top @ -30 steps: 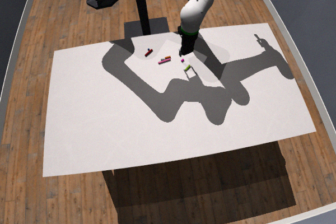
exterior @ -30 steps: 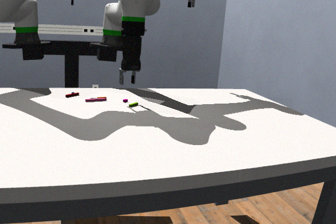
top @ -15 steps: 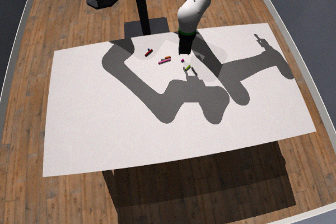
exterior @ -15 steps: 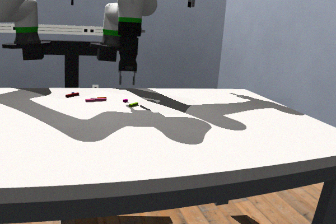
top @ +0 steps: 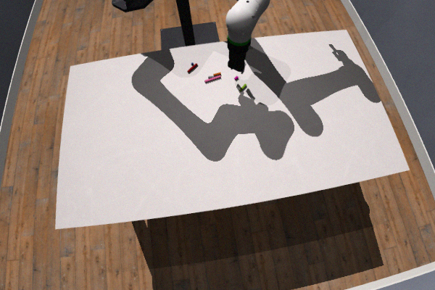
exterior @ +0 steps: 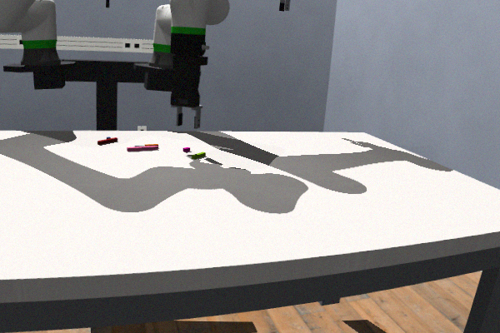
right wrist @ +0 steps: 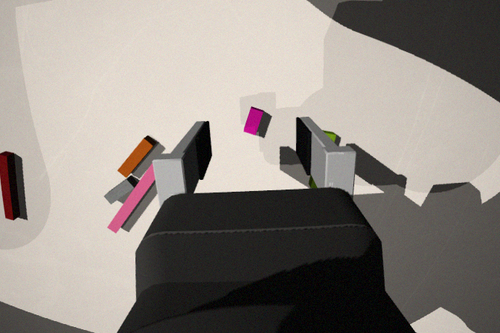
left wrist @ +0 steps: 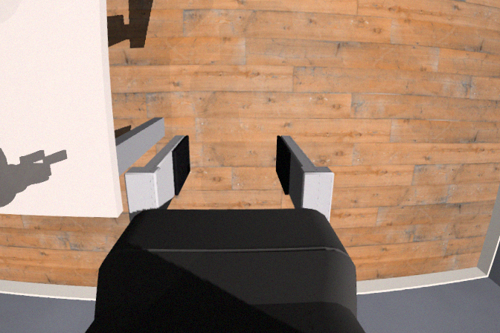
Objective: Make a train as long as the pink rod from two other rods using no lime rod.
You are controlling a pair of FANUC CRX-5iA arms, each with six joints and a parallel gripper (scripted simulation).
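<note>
The pink rod (top: 212, 79) (exterior: 142, 148) (right wrist: 128, 205) lies flat, with the orange rod (top: 217, 74) (right wrist: 136, 157) and grey rod (top: 210, 77) (right wrist: 119, 191) close along one side. The red rod (top: 192, 68) (exterior: 107, 141) (right wrist: 7, 186) lies apart, the small blue rod (top: 192, 64) beside it. The magenta rod (top: 236, 77) (exterior: 186, 150) (right wrist: 253, 120) lies alone. My right gripper (exterior: 188, 118) (right wrist: 253, 137) is open and empty above the table, near the magenta rod. My left gripper (exterior: 284, 3) (left wrist: 233, 153) is open and empty, high up beyond the table's edge.
The lime rod (top: 243, 88) (exterior: 198, 155) (right wrist: 329, 135) lies near the magenta rod, partly hidden by a right finger in the right wrist view. The white table (top: 127, 181) (exterior: 208, 241) (left wrist: 60, 79) carries broad arm shadows. A black stand (top: 182, 7) rises behind it.
</note>
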